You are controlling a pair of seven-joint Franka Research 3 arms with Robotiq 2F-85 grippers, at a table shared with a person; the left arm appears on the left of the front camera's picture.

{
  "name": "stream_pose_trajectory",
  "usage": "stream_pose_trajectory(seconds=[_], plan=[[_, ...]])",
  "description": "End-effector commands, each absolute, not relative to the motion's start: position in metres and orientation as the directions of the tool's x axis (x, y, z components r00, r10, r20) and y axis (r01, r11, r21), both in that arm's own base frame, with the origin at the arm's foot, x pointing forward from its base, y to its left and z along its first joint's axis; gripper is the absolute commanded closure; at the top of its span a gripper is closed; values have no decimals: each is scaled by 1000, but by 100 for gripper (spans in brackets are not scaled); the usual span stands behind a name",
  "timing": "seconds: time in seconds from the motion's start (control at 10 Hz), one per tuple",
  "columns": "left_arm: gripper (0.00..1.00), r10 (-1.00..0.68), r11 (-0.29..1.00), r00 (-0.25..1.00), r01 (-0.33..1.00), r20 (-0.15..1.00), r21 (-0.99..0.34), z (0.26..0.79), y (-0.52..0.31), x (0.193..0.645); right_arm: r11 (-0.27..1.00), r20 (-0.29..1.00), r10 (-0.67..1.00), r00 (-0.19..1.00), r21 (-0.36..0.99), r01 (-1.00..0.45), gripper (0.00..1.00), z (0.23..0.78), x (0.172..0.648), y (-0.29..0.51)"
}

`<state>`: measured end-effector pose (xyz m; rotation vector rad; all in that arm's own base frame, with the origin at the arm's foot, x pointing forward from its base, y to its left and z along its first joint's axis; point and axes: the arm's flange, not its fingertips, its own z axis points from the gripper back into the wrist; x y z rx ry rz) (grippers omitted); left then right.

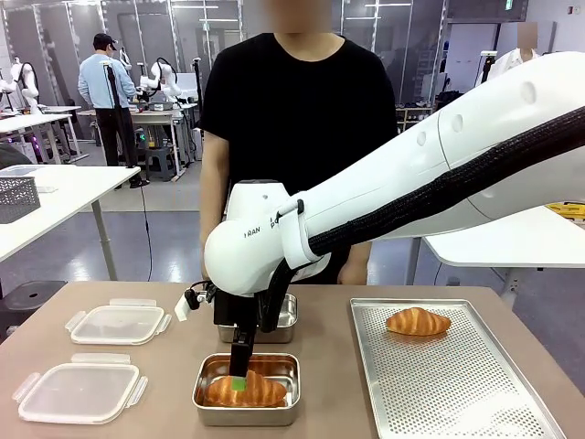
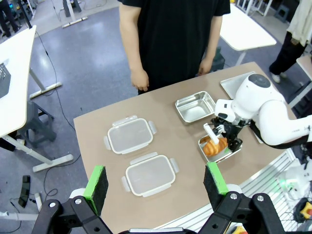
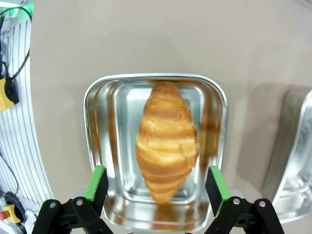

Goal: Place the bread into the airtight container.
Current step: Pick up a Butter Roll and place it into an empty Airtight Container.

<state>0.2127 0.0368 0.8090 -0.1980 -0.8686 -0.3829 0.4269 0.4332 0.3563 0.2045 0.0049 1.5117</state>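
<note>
A golden croissant (image 3: pixel 166 141) lies lengthwise in a steel airtight container (image 3: pixel 95 146) near the table's front edge. My right gripper (image 3: pixel 157 187) hangs open just above it, with a green pad (image 3: pixel 97 181) on each side and no contact visible. From the front, that gripper (image 1: pixel 240 375) points down into the same container (image 1: pixel 206 402) over the croissant (image 1: pixel 260 393). A second croissant (image 1: pixel 418 321) rests on the perforated tray (image 1: pixel 457 384) at the right. High above the table, my left gripper (image 2: pixel 155 181) is open and holds nothing.
An empty steel container (image 1: pixel 288 322) stands just behind the filled one. Two clear plastic lids (image 1: pixel 119 323) (image 1: pixel 80 391) lie at the left. A person in black stands at the far edge, arms down. My right arm stretches across the table's middle.
</note>
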Motion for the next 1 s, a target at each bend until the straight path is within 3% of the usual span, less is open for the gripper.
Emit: stream_pose_trajectory(seconds=[0.0, 0.5, 0.9], plan=[[0, -247, 914, 582, 406, 775, -15, 810, 37, 213, 134, 151, 977, 148, 95, -986, 0, 420, 418, 402], [0, -247, 914, 582, 406, 775, -15, 810, 37, 213, 437, 227, 874, 430, 22, -899, 0, 608, 369, 269], [0, -247, 914, 582, 406, 775, -15, 810, 37, 213, 730, 417, 638, 648, -60, -680, 0, 723, 254, 145]])
